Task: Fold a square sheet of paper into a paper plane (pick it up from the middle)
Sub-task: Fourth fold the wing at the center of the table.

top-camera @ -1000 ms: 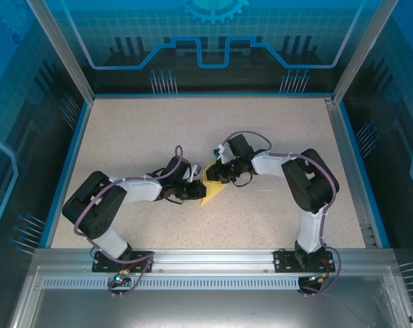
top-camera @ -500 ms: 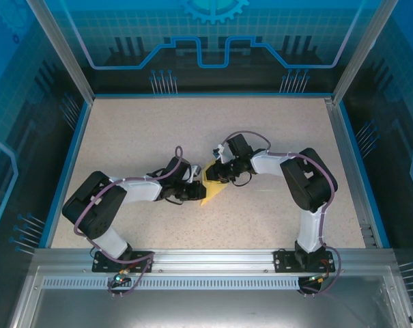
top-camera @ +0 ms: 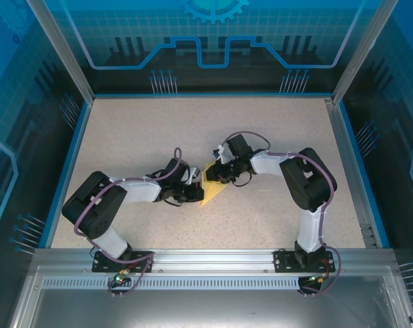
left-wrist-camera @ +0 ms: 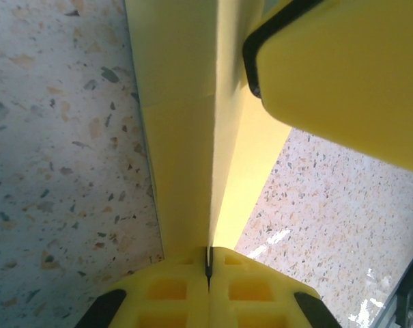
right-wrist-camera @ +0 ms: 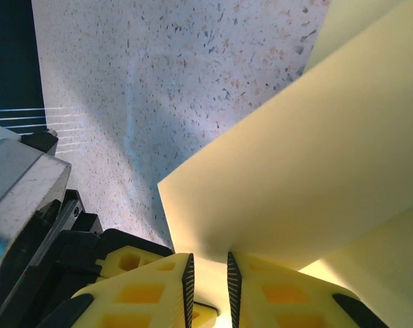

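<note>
L gripper (top-camera: 194, 193) is clamping fully shut on the folded yellow paper sheet (top-camera: 211, 190) at its 9 o'clock side. R gripper (top-camera: 216, 174) is at the 12 o'clock edge, jaws part open. Sheet is sitting btwn both grippers near table (top-camera: 261, 130) centre, tip pointing to 7 o'clock.

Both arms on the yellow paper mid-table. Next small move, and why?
Probably draw the left fingers a little way along the fold, kept pinched, to sharpen the crease. They are shut on a folded ridge of the yellow sheet, and the right fingers sit part open at another part of it.
</note>
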Robot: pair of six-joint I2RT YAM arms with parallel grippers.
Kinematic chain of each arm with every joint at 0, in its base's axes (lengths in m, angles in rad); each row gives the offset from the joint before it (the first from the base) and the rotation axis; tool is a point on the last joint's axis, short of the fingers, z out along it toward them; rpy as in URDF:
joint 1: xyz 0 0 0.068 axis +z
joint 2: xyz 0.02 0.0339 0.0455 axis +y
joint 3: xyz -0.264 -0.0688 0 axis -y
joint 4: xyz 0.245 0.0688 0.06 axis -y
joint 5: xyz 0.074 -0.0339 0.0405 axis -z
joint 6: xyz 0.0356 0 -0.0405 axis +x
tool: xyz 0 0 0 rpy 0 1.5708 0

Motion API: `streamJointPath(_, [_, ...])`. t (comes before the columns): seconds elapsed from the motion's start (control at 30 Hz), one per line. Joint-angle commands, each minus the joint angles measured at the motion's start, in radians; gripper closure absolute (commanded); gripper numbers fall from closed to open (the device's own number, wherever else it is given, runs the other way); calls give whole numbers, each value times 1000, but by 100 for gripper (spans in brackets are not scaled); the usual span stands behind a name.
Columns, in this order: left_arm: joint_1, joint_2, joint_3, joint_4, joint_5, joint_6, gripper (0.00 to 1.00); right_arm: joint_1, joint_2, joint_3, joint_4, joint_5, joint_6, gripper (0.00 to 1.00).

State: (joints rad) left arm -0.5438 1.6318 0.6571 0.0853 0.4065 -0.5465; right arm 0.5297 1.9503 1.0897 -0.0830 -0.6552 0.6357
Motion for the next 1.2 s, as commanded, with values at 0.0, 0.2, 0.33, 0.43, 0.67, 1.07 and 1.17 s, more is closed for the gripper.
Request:
streamJointPath(0.0, [24, 12, -10, 16, 69, 10, 98, 6, 19, 28, -26, -4, -4, 77])
streamJointPath(0.2, [35, 36, 20, -6, 104, 39, 98, 9, -24, 8, -19, -12, 1, 76])
streamJointPath(0.33, [37, 55, 43, -27, 124, 70, 98, 13, -55, -17, 6, -27, 14, 76])
streamJointPath(0.43, [36, 63, 63, -51, 133, 89, 98, 19, -69, -32, 13, -28, 16, 76])
streamJointPath(0.67, [51, 69, 64, -46, 166, 92, 98, 19, -32, -25, 43, -36, 33, 76])
streamJointPath(1.07, [59, 68, 57, -59, 160, 98, 88, 21, 35, 37, -5, 16, 24, 77])
streamJointPath(1.17, [60, 65, 49, -57, 157, 95, 84, 19, 33, 41, -17, 29, 20, 77])
